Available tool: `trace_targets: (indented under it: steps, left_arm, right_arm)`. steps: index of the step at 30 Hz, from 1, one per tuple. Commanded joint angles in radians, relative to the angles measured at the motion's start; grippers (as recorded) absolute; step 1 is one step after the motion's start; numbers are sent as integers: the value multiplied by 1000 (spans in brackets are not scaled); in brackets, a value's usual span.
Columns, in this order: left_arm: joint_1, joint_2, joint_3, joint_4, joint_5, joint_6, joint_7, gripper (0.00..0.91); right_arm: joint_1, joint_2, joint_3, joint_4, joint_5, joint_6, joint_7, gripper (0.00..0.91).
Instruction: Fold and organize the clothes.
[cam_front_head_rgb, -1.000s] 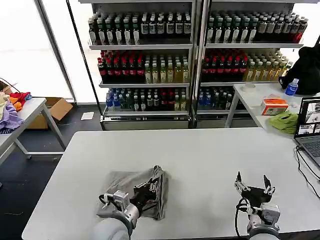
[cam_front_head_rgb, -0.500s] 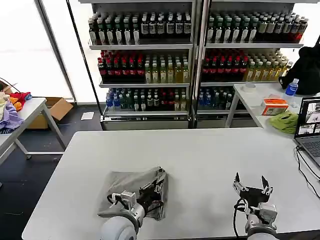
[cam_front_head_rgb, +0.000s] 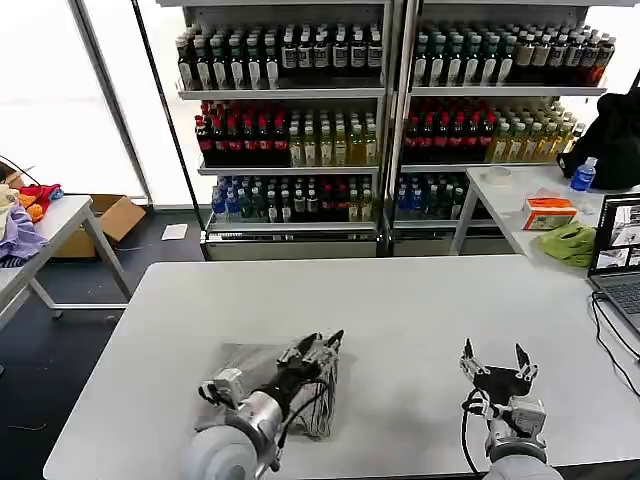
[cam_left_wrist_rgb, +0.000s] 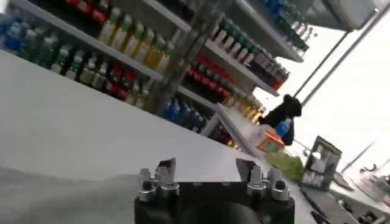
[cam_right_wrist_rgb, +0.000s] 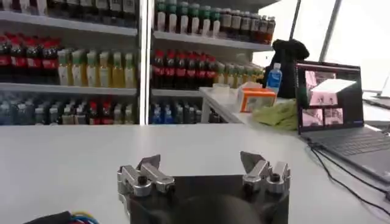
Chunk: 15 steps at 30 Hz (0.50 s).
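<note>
Left gripper (cam_front_head_rgb: 322, 346) open above one grey T-shirt (cam_front_head_rgb: 250, 365); right gripper (cam_front_head_rgb: 494, 362) open.

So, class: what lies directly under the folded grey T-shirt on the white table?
The folded grey T-shirt rests straight on the white table, whose bare top shows all around it. The left gripper is above its right edge. Whatever is beneath the cloth itself is covered.

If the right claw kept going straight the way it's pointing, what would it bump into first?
Likely nothing soon: the open right gripper points across bare white table; the drinks shelves stand beyond its far edge, though depth is unclear.
</note>
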Motion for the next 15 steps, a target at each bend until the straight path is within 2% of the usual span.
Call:
trace_targets:
  steps: [1, 6, 15]
  left_arm:
    - [86, 154, -267, 7, 182, -24, 28, 907]
    - [151, 206, -363, 57, 274, -50, 52, 907]
    - [170, 182, -358, 78, 278, -36, 54, 907]
  right_arm:
    - [38, -42, -32, -14, 11, -1, -2, 907]
    - [67, -70, -50, -14, 29, -8, -5, 907]
    - [80, -85, -53, -11, 42, -13, -8, 907]
